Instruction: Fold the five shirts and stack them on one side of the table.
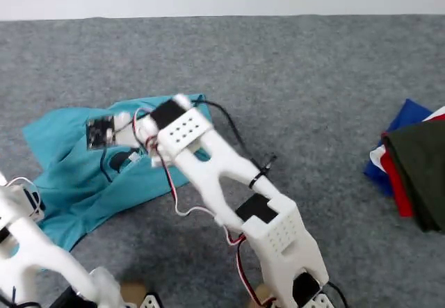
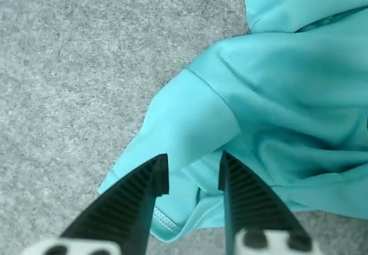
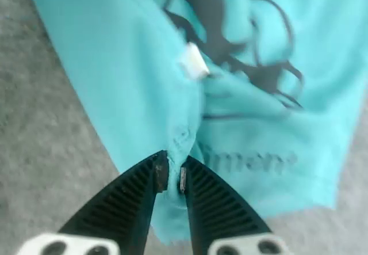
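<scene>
A teal shirt lies crumpled on the left part of the grey table. My right arm stretches over its upper part. In the right wrist view my right gripper is shut on a fold of the teal shirt, close to a dark print and a small white tag. My left gripper stands open just above a sleeve of the teal shirt, with nothing between its fingers. The left arm sits at the table's near left corner.
A stack of folded shirts, dark green on top with red, white and blue beneath, lies at the right edge. Bare grey table spans the middle and back.
</scene>
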Motion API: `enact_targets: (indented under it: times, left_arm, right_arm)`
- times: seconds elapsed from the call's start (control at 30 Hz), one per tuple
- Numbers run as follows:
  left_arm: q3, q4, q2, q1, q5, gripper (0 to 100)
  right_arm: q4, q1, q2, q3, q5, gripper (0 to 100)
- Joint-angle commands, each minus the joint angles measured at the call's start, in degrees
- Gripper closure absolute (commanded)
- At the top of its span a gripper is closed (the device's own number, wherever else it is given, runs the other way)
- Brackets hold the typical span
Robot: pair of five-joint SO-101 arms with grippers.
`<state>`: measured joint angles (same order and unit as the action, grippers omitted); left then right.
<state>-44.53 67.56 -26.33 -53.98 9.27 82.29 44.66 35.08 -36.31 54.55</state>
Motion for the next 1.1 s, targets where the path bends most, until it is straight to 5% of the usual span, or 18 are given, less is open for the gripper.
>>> enact_targets:
  times: [0.0, 0.13, 0.3, 0.6, 0.8, 1.07]
  left_arm:
    - [1.27, -0.44, -1.67, 0.18, -0.35, 85]
    - [5.93, 3.87, -1.67, 0.18, -0.44, 85]
    - [11.74, 10.99, -1.67, 3.08, -0.53, 85]
    - [21.23, 21.27, -1.67, 9.85, 0.53, 85]
    - [24.66, 30.15, -1.23, 21.36, 10.99, 85]
    - [19.65, 31.3, 3.34, 31.74, 22.07, 85]
  right_arm:
    - [8.66, -3.03, -0.84, -12.04, 0.53, 98.7]
    - [20.18, -4.88, -0.84, -24.62, 0.0, 98.7]
    - [20.53, -8.04, -4.26, -30.51, -2.55, 98.7]
    - [20.53, -11.74, -18.68, -14.15, -8.62, 98.7]
    - [20.35, -15.25, -27.47, -1.05, -13.71, 98.7]
    - [20.18, -15.43, -30.46, 8.7, -19.16, 98.7]
